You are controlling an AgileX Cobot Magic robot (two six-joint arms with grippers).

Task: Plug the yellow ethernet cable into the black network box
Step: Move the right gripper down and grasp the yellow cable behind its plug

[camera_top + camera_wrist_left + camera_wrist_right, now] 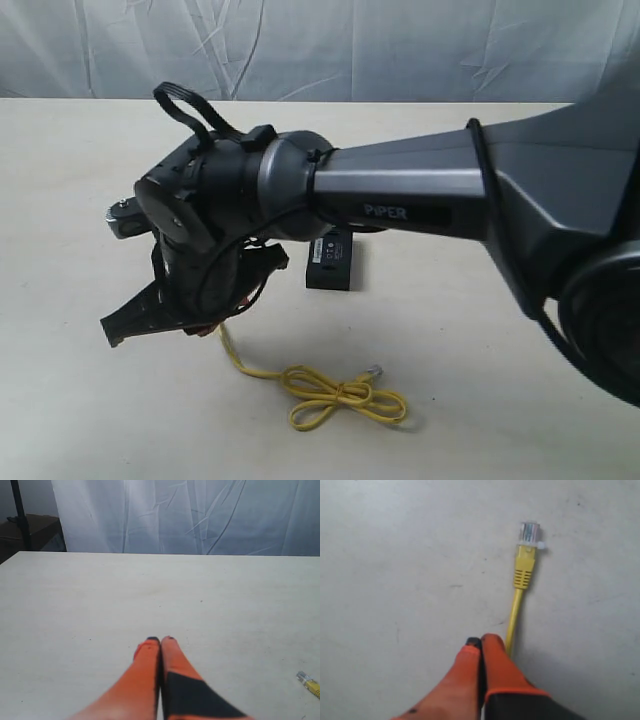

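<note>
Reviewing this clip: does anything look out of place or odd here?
Nothing spilled or damaged. One oddity: the right gripper is shut, yet the yellow ethernet cable appears to run beside its fingers, not between them, with the plug lying on the table.

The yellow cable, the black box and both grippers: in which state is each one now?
yellow ethernet cable: lying on the table, partly in a loose loop, not plugged in.
black network box: lying flat, partly hidden by the arm, no cable seen in it.
left gripper: shut, holding nothing.
right gripper: shut; the cable runs beside one finger, not visibly between them.
</note>
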